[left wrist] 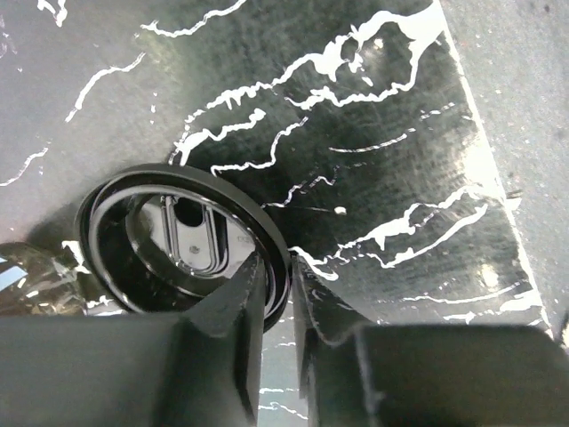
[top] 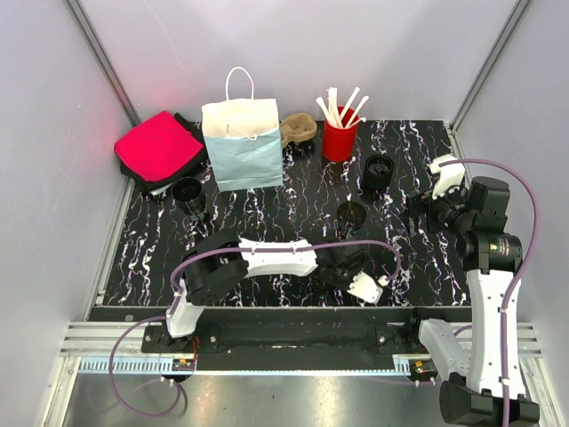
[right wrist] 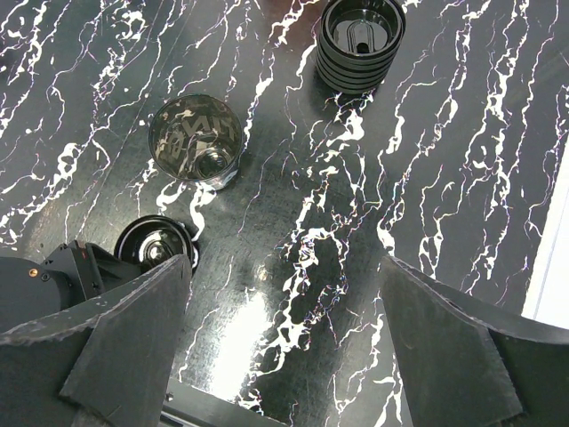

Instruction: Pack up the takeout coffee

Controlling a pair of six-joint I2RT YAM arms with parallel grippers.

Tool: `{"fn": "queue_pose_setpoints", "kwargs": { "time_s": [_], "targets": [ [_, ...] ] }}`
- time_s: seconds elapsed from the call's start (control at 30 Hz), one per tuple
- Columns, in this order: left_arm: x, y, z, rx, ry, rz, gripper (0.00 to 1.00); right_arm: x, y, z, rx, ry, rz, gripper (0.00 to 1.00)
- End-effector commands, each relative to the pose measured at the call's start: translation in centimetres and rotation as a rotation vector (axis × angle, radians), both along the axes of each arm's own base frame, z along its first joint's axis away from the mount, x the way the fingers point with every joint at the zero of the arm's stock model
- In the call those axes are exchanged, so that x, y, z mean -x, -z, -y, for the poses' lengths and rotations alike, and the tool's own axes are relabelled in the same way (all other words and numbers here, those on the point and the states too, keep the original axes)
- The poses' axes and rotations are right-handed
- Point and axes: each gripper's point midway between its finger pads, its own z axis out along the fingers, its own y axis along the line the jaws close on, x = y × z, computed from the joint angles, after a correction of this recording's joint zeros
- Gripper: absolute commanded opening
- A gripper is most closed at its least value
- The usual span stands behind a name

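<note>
While lidded, takeout coffee (left wrist: 178,242) in left tool (left wrist: 278,264)

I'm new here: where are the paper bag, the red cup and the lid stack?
paper bag (top: 244,156), top external view, front face
red cup (top: 339,144), top external view, side wall
lid stack (right wrist: 362,31), right wrist view, top lid

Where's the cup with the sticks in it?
Find the paper bag at the back of the table. Just right of it, past the brown holder, stands the red cup. It's the only red one, with white sticks poking out.
</note>
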Motion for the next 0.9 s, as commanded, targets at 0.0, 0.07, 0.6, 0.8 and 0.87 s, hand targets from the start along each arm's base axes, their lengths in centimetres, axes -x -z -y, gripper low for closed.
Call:
{"fn": "queue_pose_setpoints", "kwargs": {
  "time_s": [0.0,0.07,0.6,0.8,0.87],
  "targets": [
    [0.8,-0.2,-0.1,-0.022,0.007,-0.037,0.12,-0.5,-2.3,0.0,0.001,0.000,0.069,0.92],
    [0.8,-1.1,0.0,-0.004,-0.007,-0.044,0.07,-0.6,-2.7,0.0,0.004,-0.006,0.076,0.92],
    [4.9,-20.8,-2.2,0.379,-0.050,-0.516,0.05,1.9,-6.5,-3.1,0.110,-0.317,0.198,0.94],
    [4.8,-25.3,-4.8,0.500,-0.021,-0.703,0.06,3.1,-8.2,-5.6,0.080,-0.493,0.273,0.99],
    [4.4,-26.7,-5.6,0.548,-0.011,-0.810,0.06,3.4,-8.5,-6.6,0.087,-0.579,0.318,0.99]
  ]
}}
